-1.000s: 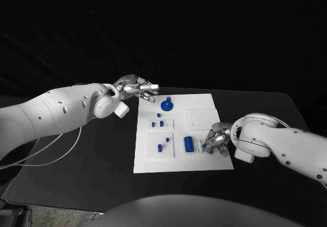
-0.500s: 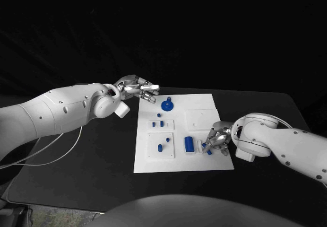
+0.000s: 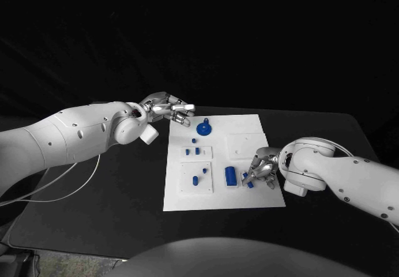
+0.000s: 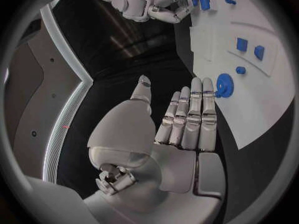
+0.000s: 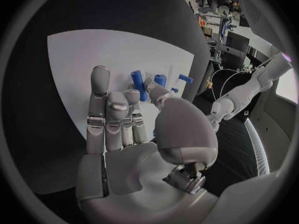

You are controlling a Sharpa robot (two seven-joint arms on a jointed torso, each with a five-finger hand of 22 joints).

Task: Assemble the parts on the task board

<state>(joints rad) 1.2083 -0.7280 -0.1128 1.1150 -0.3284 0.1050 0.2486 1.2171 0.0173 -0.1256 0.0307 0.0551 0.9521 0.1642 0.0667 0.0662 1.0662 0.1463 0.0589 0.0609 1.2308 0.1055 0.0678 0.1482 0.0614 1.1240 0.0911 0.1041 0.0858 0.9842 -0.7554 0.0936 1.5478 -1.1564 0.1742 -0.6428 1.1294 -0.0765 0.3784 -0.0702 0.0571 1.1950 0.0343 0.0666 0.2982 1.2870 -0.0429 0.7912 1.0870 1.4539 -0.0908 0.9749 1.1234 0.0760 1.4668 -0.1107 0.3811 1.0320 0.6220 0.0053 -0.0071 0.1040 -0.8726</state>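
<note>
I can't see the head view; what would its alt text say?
A white task board with small blue parts lies on a black table. The right hand reaches onto its near right part beside a blue piece; the left hand hovers with fingers apart at its far left corner.

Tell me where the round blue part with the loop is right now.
In the head view the round blue part lies at the far end of the task board, just right of the left hand, which hovers open at the board's far left corner.
</note>
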